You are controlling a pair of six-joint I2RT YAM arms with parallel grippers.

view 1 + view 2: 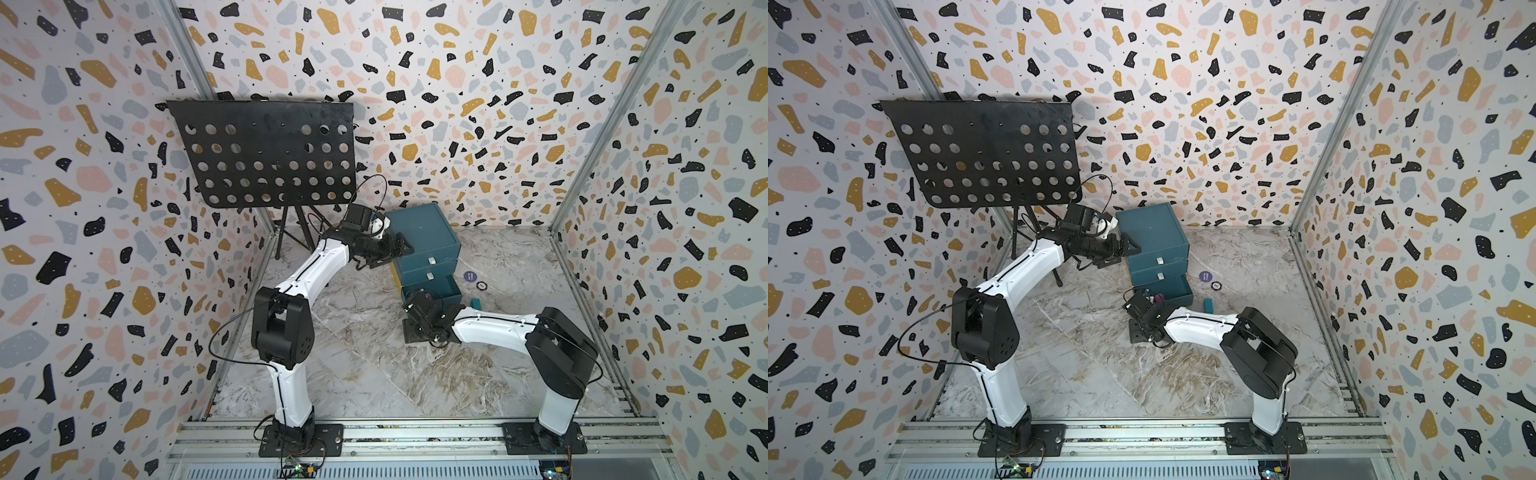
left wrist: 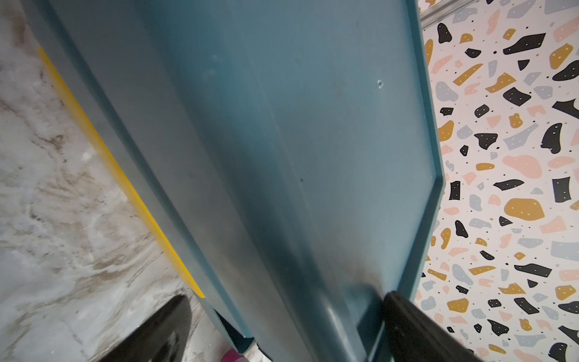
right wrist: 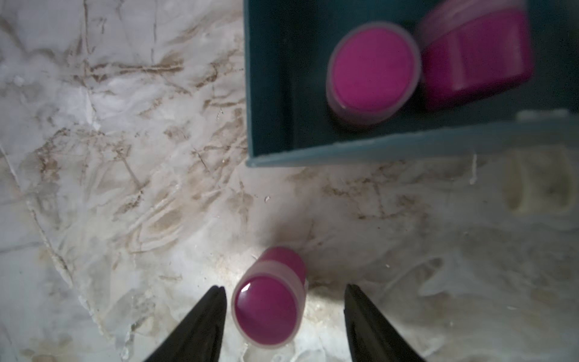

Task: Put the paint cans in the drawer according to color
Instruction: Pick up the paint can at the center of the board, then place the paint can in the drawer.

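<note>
Top views first: in both, the black perforated music stand (image 1: 266, 153) is far left, by the back corner. Beside it my left arm (image 1: 316, 266) stretches across to the teal drawer chest (image 1: 419, 232), and the left gripper (image 1: 404, 248) sits against the chest's upper left side. On the left wrist view its fingers (image 2: 416, 329) are spread wide with a broad teal face of the chest between them. One finger touches the chest's rim and the other stands off over the marble, so I read this gripper as parted and clamping nothing.

The chest's two upper drawers are shut, each with a white pull (image 1: 432, 261), and the bottom drawer (image 1: 453, 293) is pulled out. On the right wrist view, two magenta paint jars (image 3: 372, 69) lie in that drawer touching each other, one face-up and the other tipped. Near the drawer's front wall, a third magenta jar (image 3: 269, 301) sits on the marble tabletop (image 3: 109, 156), between the parted fingers of the right gripper (image 3: 283, 285). Neither finger presses it, though one is very close. That jar stands upright.

Farther right in a top view I see a purple disc (image 1: 469, 276), a dark ring-shaped disc (image 1: 482, 285), and the small teal block (image 1: 476, 304) just beside the open drawer.
</note>
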